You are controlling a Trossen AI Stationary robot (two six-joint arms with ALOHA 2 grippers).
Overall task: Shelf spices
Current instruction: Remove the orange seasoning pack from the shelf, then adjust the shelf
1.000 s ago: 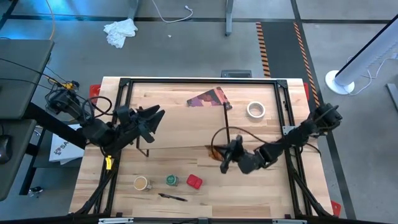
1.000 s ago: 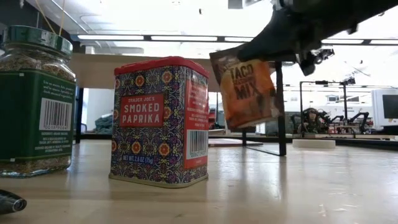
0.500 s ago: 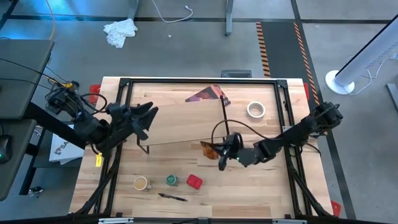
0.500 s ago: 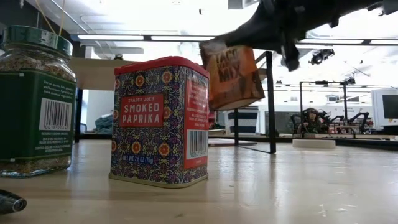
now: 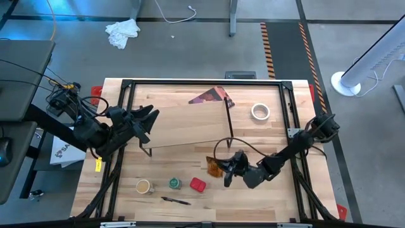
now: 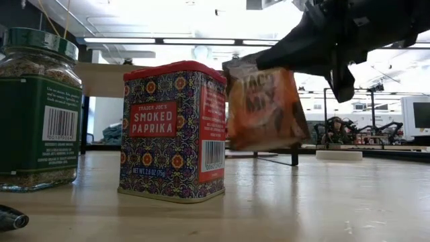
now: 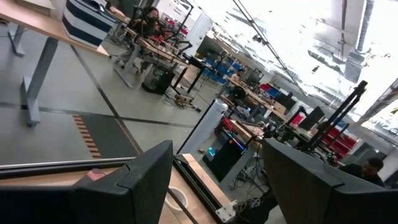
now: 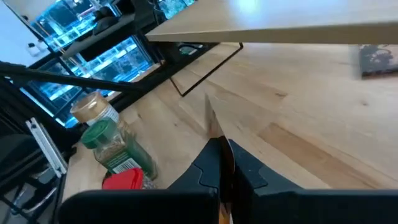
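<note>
My right gripper (image 5: 226, 170) is shut on the flat brown-orange packet (image 6: 265, 111), just near of the shelf's right end. The shelf (image 5: 186, 123) has a light wood board on thin black legs (image 6: 294, 158). The tan-topped jar (image 5: 143, 186), green-lidded jar (image 6: 37, 107) and red tin (image 6: 175, 131) stand in a row near the table's front edge. My left gripper (image 5: 149, 119) is level at the shelf's left end, its fingers apart, with nothing showing between them in the left wrist view. My right gripper pinches the packet's top edge (image 6: 243, 67) between its two shut fingers. The fingers come from the table's right, slanting a little down. The packet hangs below them, tilted, its lower edge clear of the table. I cannot tell whether my left gripper touches the shelf's board.
A white tape roll (image 5: 260, 112) lies at the far right. A dark reddish card (image 5: 212, 96) lies partly behind the shelf's board. A black pen (image 5: 175, 201) lies near the front edge. The table's black frame (image 5: 288, 114) runs along its sides.
My right gripper has drawn back from the shelf's right end toward the table's near edge and come down, taking the packet with it. The packet now hangs lower and more tilted. The shelf's board has shifted a little toward the far edge and hides more of the card.
</note>
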